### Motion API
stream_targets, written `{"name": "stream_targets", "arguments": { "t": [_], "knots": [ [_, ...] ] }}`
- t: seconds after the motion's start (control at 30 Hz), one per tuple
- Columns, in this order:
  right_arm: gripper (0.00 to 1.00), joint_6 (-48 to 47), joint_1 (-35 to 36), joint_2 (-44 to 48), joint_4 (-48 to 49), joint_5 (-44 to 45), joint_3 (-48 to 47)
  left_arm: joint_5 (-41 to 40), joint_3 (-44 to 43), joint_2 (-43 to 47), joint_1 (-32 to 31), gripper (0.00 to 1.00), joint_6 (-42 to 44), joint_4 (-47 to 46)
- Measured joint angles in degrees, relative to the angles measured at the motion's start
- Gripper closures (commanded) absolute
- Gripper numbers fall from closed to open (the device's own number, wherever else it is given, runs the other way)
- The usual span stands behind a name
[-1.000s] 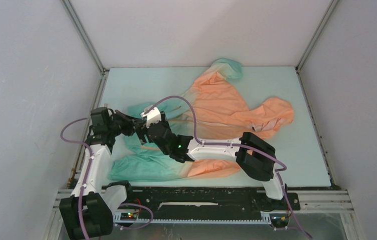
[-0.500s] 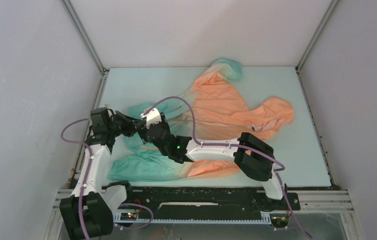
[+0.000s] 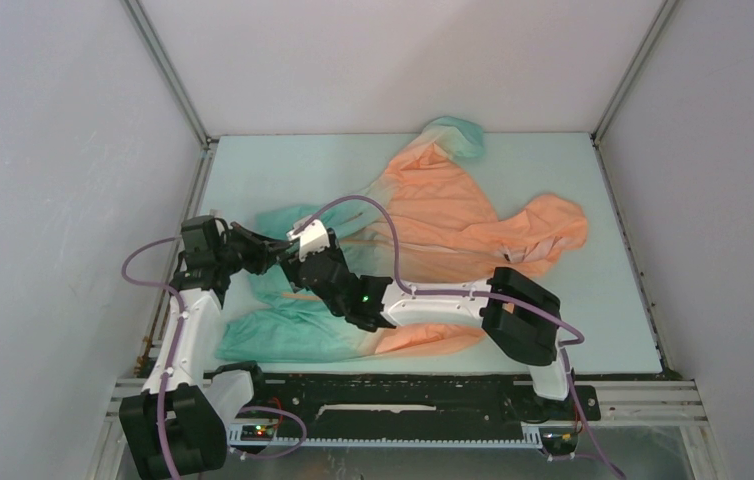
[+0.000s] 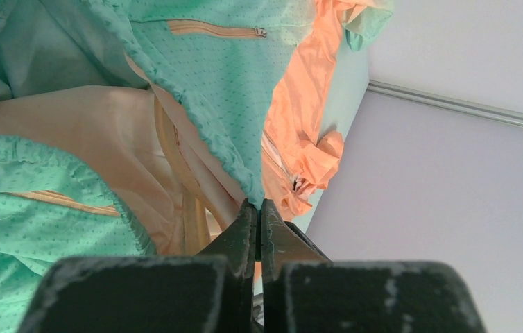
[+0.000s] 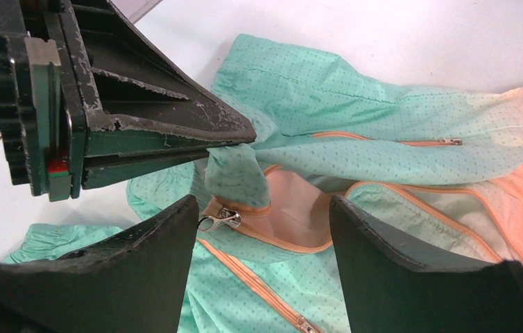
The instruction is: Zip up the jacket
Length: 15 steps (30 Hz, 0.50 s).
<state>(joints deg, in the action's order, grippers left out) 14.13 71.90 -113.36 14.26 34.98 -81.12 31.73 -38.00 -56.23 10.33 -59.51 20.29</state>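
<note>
- top external view: the jacket [image 3: 443, 215] lies spread across the bench [image 3: 593, 300], with its teal hem toward the near-left corner, the orange hood toward the right edge and one sleeve reaching the far edge.
- both arms meet over the teal hem near the left edge. the left gripper [image 3: 271, 248] comes in from the left, and the right gripper [image 3: 298, 262] reaches across from the near-right corner. from this height i cannot tell how either one's jaws are set.
- left wrist view: the left gripper [image 4: 259, 211] has its jaws pressed together, pinching the gathered edge of the teal hem. the fabric rises from the tips in a taut ridge.
- the front is open here, with pale peach lining showing to the left of the ridge. a pocket zip [image 4: 213, 29] lies flat on the teal panel beyond.
- right wrist view: the right gripper [image 5: 264, 208] has its jaws spread wide and holds nothing.
- the slider [image 5: 218, 220] of the front zip [image 5: 252, 288] sits just beside the left finger [image 5: 141, 270], apart from it.
- the left gripper [image 5: 234, 142] enters from the upper left, clamped on a small fold of teal cloth directly above the slider.
- the two front edges part beyond the slider, showing the lining.
</note>
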Motion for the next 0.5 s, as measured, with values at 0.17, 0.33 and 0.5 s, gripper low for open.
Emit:
{"name": "stream_targets", "arguments": {
  "t": [0.17, 0.33, 0.5],
  "knots": [
    [0.30, 0.04, 0.04, 0.46, -0.02, 0.00, 0.94, -0.02, 0.00, 0.00, 0.00, 1.00, 0.04, 0.02],
    [0.39, 0.44, 0.02, 0.57, 0.04, -0.48, 1.68, -0.02, 0.00, 0.00, 0.00, 1.00, 0.07, 0.04],
    [0.40, 1.49, -0.31, 0.79, 1.57, -3.52, 2.60, 0.00, 0.00, 0.00, 0.07, 1.00, 0.07, 0.04]
  ]
}}
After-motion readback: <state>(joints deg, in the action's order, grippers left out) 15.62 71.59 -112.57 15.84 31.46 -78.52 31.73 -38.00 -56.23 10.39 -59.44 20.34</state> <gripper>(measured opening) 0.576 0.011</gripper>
